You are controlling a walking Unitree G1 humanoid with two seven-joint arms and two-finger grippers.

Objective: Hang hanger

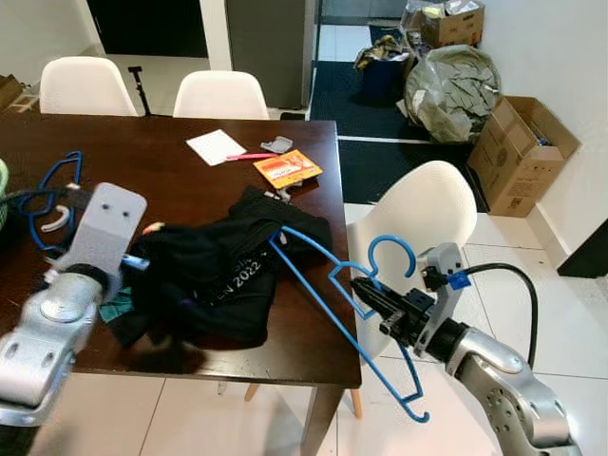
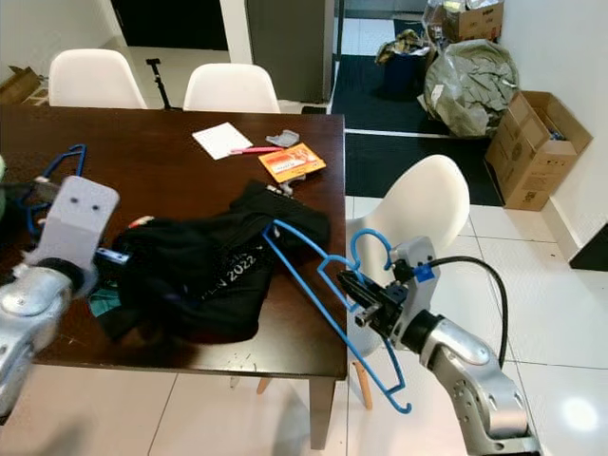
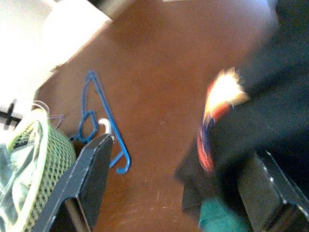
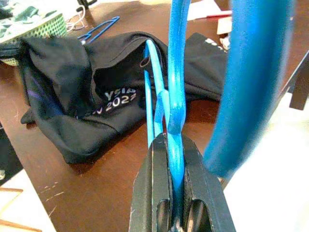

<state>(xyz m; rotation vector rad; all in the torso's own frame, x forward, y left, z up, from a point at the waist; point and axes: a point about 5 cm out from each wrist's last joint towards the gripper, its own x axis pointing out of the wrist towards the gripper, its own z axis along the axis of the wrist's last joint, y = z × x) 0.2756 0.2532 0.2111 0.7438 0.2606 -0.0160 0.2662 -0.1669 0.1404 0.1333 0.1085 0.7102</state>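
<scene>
At the far left of the table (image 1: 171, 152) a green basket (image 3: 29, 164) and a spare hanger (image 1: 52, 195) lie beside the left arm. The left gripper (image 3: 178, 188) hovers low over the near-left edge of the black shirt (image 1: 214, 271); its two fingers stand well apart, one over bare wood toward the basket, the other against the cloth, and they hold nothing. The shirt lies crumpled in the middle of the near side of the table, white lettering showing on its front. Beyond it sit a white paper (image 1: 217, 146), a pink pen (image 1: 249, 156) and an orange packet (image 1: 287, 169). The blue hanger (image 1: 328, 313) has one shoulder tucked into the shirt's opening, and its long axis runs from there down and to the right, past the table edge, so the hook and far shoulder hang in the air before a white chair (image 1: 418, 214). The right gripper (image 1: 372, 294) is clamped on the hanger's wire just below the hook, fingers closed flat on it. The right arm is plainly the nearer one to the hanger; the left is nearer the shirt. Judging from this, the coming move turns on feeding the hanger leftward along its own axis, deeper into the shirt, while the left gripper steadies the cloth.
</scene>
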